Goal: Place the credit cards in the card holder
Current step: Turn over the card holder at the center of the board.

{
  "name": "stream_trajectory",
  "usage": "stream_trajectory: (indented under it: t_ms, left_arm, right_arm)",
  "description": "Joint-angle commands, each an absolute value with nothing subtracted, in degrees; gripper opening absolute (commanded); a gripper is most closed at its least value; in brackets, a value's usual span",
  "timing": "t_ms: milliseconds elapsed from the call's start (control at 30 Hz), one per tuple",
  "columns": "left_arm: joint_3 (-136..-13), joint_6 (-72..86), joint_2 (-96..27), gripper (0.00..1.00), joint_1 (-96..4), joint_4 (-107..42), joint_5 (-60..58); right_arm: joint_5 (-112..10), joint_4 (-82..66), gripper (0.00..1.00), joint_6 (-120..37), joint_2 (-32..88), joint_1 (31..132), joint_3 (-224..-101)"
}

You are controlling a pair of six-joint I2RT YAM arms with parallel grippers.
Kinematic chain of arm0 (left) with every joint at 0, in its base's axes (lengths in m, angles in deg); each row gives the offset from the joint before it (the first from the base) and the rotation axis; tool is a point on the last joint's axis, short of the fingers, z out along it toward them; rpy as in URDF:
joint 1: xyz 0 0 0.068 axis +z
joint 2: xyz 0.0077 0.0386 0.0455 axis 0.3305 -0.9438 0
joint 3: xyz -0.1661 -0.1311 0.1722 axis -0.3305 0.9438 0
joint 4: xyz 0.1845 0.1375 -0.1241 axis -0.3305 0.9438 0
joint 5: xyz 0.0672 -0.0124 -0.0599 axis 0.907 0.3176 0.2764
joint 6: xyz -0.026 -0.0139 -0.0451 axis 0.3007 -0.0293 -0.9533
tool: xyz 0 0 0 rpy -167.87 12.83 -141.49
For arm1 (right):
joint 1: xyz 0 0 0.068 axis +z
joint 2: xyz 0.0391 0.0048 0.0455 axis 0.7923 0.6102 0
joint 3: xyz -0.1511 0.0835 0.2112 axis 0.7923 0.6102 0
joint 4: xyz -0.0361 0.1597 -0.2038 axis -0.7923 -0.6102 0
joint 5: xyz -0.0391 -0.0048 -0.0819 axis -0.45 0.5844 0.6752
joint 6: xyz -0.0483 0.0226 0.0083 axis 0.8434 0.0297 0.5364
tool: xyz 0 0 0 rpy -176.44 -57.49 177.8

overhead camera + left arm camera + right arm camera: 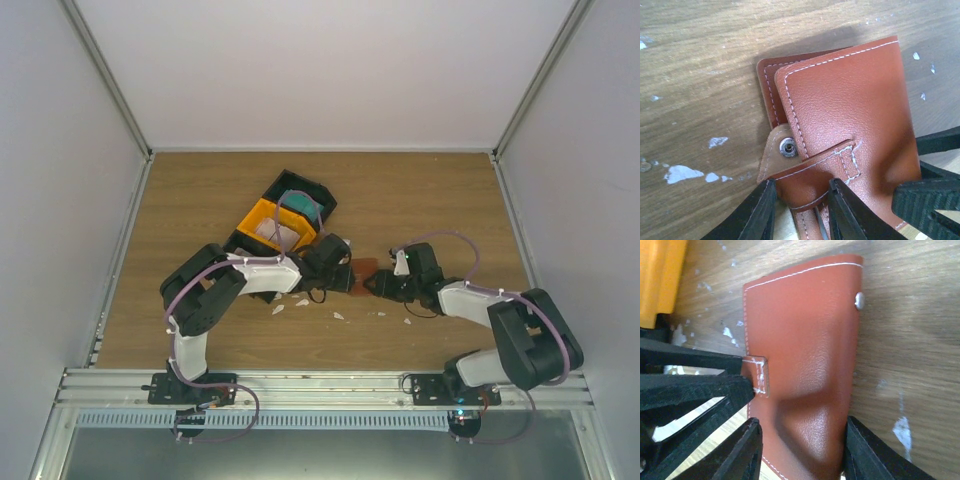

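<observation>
Card holder [366, 270] is at mid-table [200, 200], held between my two wrists, just right of the bins. It is reddish-brown leather.

Markings I can make out: white stitching [790, 107] along the edges. The stitched-on closing tab [782, 157] shows its pale underside, which carries a metal snap [788, 146]. A second stud [859, 300] sits near one corner of the cover. No lettering is legible to me at this angle.

Left gripper [800, 212]: my fingers [757, 215] sit on either side of the holder's tab end. The leather fills the gap and touches both, so I am pinching it.

Right gripper [802, 455]: my fingers [747, 452] are closing across the opposite end of the cover, and the leather between them is creased and shadowed.

Obstructions: each hand crowds the other's camera. My right fingers block the lower right of the left wrist view, over the holder's edge. My left fingers fill the left side of the right wrist view.

Around: the orange bin [262, 220] is just behind my left wrist, with something whitish inside that I cannot identify. The black bin [318, 192] touches it on the far side, with teal credit cards [297, 202] in it. White worn patches mark the wood near the holder, on the near side.
</observation>
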State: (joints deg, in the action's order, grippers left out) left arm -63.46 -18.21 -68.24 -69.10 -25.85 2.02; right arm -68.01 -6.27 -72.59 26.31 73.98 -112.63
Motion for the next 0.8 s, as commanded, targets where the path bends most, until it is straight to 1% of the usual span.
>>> stream_trajectory:
  t_ms: [0, 133, 300, 367, 433, 467, 500, 667, 767]
  left_arm:
    - [-60.08, -18.83, -71.13, 0.31, -69.22, -22.90, 3.04]
    - [-59.49, -19.33, -70.86, 0.30, -69.22, -24.13, 2.20]
    - [-58.64, -19.45, -69.53, 0.30, -69.13, -25.77, 2.14]
    - [-58.32, -19.44, -68.94, 0.30, -69.13, -26.52, 1.92]
    - [-58.08, -19.46, -67.90, 0.30, -69.13, -27.54, 1.81]
    - [-58.11, -19.63, -66.78, 0.33, -69.11, -27.58, 2.17]
    - [-58.33, -19.73, -65.49, 0.38, -69.13, -27.24, 2.69]
    - [-60.32, -18.09, -56.08, 0.57, -69.05, -23.62, 9.73]
    - [-61.58, -16.91, -51.44, 0.62, -68.75, -20.59, 14.54]
  right_arm:
    - [-77.46, 9.38, 0.43, -75.15, 28.71, 73.78, -108.51]
    - [-78.52, 15.98, 0.33, -77.55, 29.50, 73.76, -107.44]
    - [-76.89, 18.28, 0.22, -77.81, 26.53, 73.81, -106.64]
    - [-76.33, 17.65, 0.15, -77.49, 25.67, 73.77, -106.89]
    - [-74.83, 14.67, 0.05, -76.51, 25.08, 73.76, -107.91]
    - [-73.58, 11.85, 0.01, -75.45, 24.89, 73.77, -109.06]
    - [-71.10, 8.26, 0.00, -73.68, 24.50, 73.79, -110.35]
    - [-59.49, -13.91, 0.01, -66.91, 20.27, 73.76, -118.09]
    - [-51.15, -25.89, 0.00, -64.73, 17.33, 73.83, -123.38]
